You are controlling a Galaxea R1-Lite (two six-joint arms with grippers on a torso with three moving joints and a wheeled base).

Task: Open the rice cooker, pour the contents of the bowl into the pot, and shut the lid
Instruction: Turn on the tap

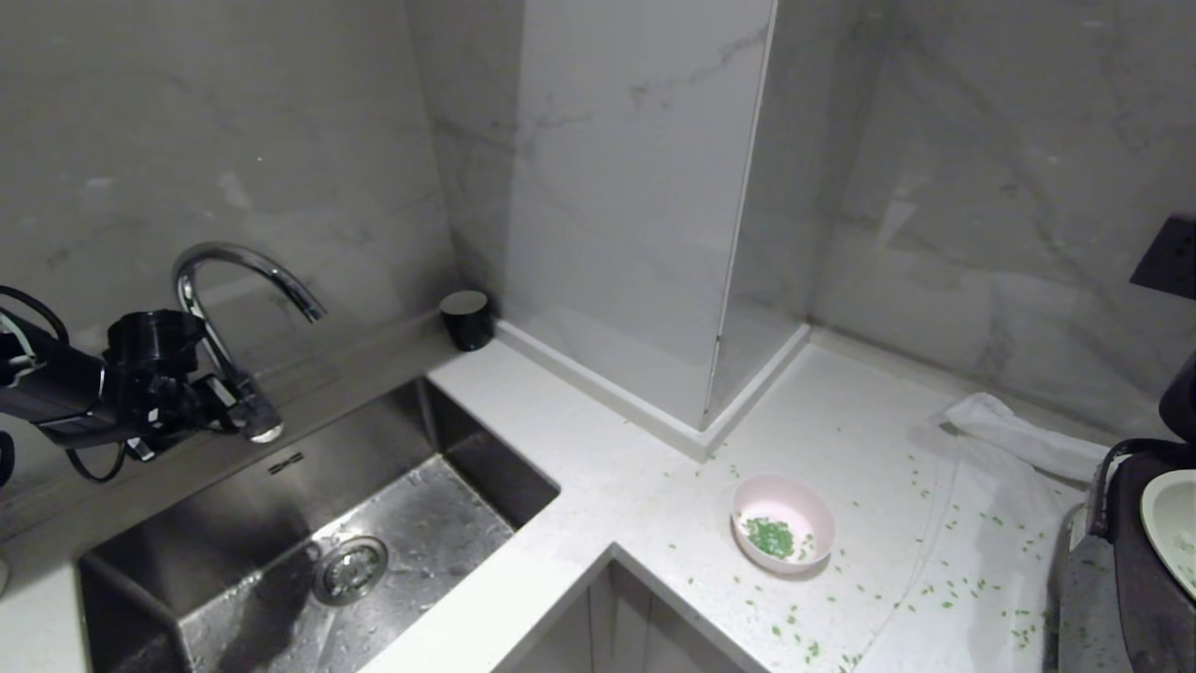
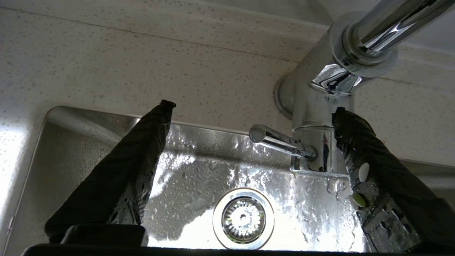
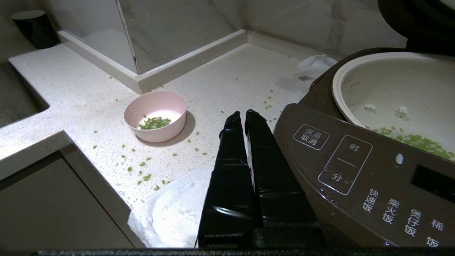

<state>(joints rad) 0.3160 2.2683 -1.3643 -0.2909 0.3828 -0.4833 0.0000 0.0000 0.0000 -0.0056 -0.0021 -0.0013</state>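
L gripper [image 2: 250, 117] hangs wide open w/ nothing in it over the sink [image 1: 234, 523] by the faucet [image 1: 234, 280], R gripper [image 3: 245, 115] pinched closed beside the rice cooker [image 3: 355, 170], lid up, pot [image 3: 391, 92] w/ green bits inside, pink bowl [image 1: 783, 522] upright on counter [image 1: 598, 467] amid scattered bits.
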